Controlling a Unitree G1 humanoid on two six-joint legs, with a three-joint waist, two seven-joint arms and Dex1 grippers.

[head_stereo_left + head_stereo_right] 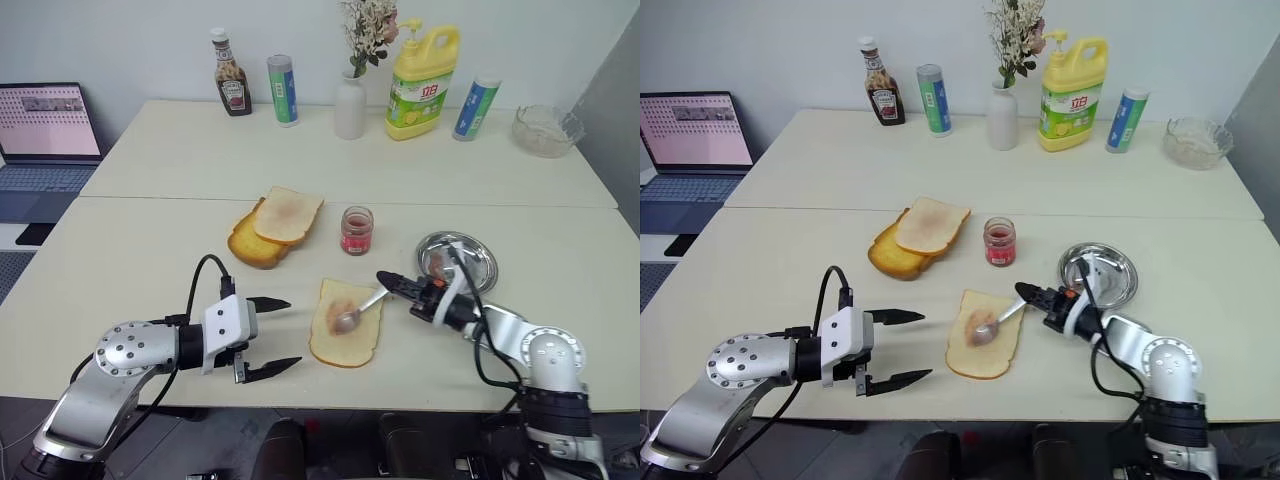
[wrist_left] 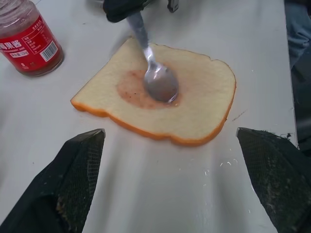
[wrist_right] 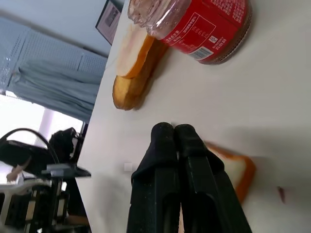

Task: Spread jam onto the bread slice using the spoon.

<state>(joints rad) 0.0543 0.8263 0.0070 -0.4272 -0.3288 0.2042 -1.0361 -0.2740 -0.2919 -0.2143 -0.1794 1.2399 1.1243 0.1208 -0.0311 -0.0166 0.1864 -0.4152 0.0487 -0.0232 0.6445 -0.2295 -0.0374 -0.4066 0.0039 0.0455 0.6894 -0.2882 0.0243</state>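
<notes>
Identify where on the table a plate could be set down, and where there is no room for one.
Free: the table left of the stacked slices; also the far half, before the ketchup bottle and detergent. Crowded: around the bread slice, between jam jar, steel dish and both grippers.

Cream table (image 1: 180, 160), pale wall (image 1: 130, 40), laptop (image 1: 45, 135)

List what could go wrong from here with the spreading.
1. The jam smear covers just the middle of the bread slice; nothing pins the slice, so the spoon in the right gripper may drag it across the table.
2. The open left gripper sits close beside the slice and could bump it.
3. The jar stands nearby; a wide stroke might knock it.
</notes>
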